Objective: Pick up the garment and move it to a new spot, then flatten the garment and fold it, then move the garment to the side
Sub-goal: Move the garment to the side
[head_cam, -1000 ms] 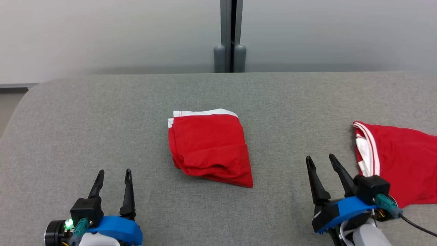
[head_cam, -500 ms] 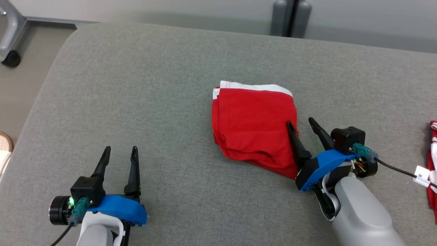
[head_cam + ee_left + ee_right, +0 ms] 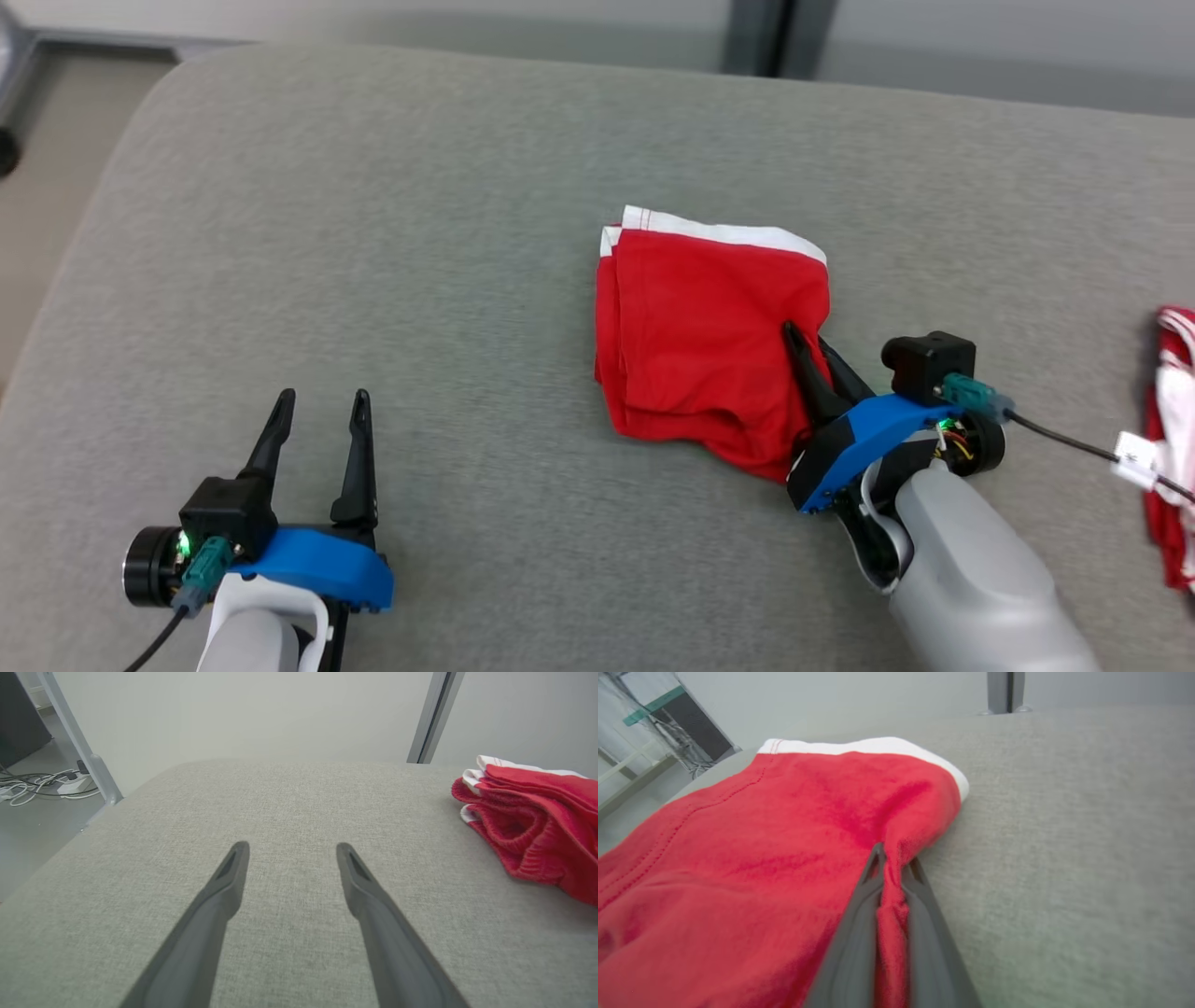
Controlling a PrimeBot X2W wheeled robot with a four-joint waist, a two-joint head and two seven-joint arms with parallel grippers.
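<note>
One garment (image 3: 709, 345), red with a white band along its far edge, lies folded into a rough rectangle near the middle of the grey fabric surface (image 3: 420, 233). Its layers are stacked unevenly, and the near right corner tapers to a point.

Right tool (image 3: 808, 336): we record it as clenched on the garment. In the head view both dark fingers sit close together at the garment's right edge. In the right wrist view a ridge of red cloth is pinched between the two fingers (image 3: 854, 942), bunched into a narrow fold running down between them. The rest of the garment rests on the surface. We cannot tell whether the pinched edge is lifted clear.

Left tool (image 3: 323, 399): released, fingers spread, nothing between them. It hovers over the surface at the near left, well apart from the garment. In the left wrist view the garment's stacked folds show at the far right.

We also note a second garment (image 3: 1172, 448), red and white, at the right edge of the head view, apart from the first. A dark cable (image 3: 1064, 439) carrying a white tag (image 3: 1132, 459) runs from the right wrist toward it.
</note>
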